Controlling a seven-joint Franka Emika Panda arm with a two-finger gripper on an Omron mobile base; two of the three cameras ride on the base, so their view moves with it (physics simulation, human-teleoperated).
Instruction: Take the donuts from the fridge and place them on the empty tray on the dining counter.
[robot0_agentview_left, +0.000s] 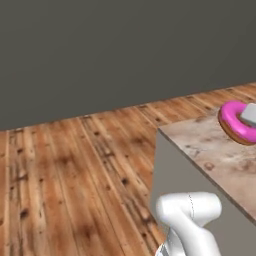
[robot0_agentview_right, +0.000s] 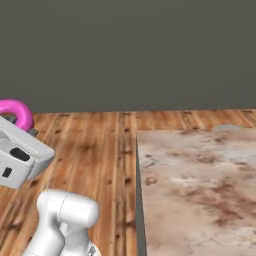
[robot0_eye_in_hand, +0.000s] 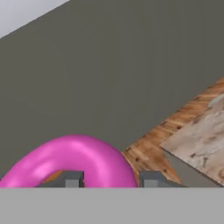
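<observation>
Flat, even light fills the rendered room — no lamp or window shows as its source, and no hard shadows fall on the wooden floor (robot0_agentview_left: 75, 170). The grey wall (robot0_agentview_right: 128, 50) reads dull and uniform, without glare. The pink donut (robot0_eye_in_hand: 72, 159) carries a soft pale sheen along its top. Edges look soft and slightly blurred throughout — the marble counter (robot0_agentview_right: 200, 190) is smeared, low in detail. Straight lines stay straight toward the frame edges.

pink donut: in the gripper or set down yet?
In the gripper. In the hand view the pink donut sits between the two fingertips; the left base view shows it held up off the dining counter.
</observation>
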